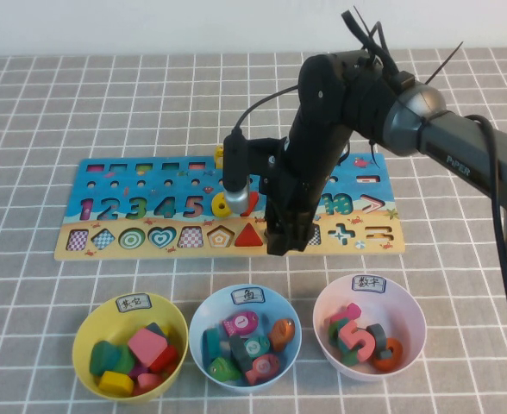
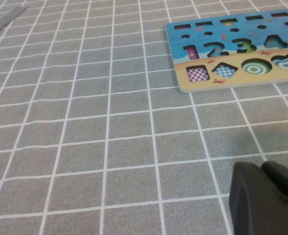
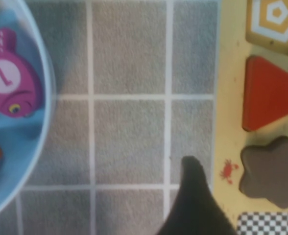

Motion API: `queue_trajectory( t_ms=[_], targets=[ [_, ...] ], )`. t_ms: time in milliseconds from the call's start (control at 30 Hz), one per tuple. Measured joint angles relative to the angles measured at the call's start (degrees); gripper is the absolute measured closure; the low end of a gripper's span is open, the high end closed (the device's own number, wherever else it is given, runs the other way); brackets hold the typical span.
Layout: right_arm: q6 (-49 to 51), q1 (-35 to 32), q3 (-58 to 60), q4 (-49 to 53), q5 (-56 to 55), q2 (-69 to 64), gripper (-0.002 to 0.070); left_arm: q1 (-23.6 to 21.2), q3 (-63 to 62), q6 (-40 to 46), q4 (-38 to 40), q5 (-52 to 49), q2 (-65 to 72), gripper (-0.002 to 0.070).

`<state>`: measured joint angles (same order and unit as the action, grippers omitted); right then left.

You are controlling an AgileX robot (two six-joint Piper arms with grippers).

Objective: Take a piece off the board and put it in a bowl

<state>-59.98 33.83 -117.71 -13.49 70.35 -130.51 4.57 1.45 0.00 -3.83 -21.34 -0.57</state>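
While the left hand (image 2: 264, 200) is held above the grey checked surface (image 1: 46, 129), state unclear, the right hand (image 1: 286, 241) hangs released over the board (image 1: 98, 246).

Right arm (image 1: 348, 103) is bent down at frame centre; right gripper (image 1: 286, 237) is held spread, fingers pointing downward. Left gripper (image 2: 264, 200) is seen at lower right of its wrist view.

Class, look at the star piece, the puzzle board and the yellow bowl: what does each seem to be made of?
Star piece: probably painted wood, matte, thick flat block. Board: likely wood with printed face, pale edge showing. Yellow bowl: likely plastic, smooth, slightly glossy. Right gripper open above the board; left gripper parked.
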Motion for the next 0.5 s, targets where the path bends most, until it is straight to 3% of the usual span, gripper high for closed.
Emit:
queue_trajectory(
  t_ms=[500],
  targets=[
    [0.00,0.00,-0.09,1.01,0.00,-1.01,0.0272,0.00,0.00,0.00,0.00,0.00,0.00,0.0675]
  ],
)
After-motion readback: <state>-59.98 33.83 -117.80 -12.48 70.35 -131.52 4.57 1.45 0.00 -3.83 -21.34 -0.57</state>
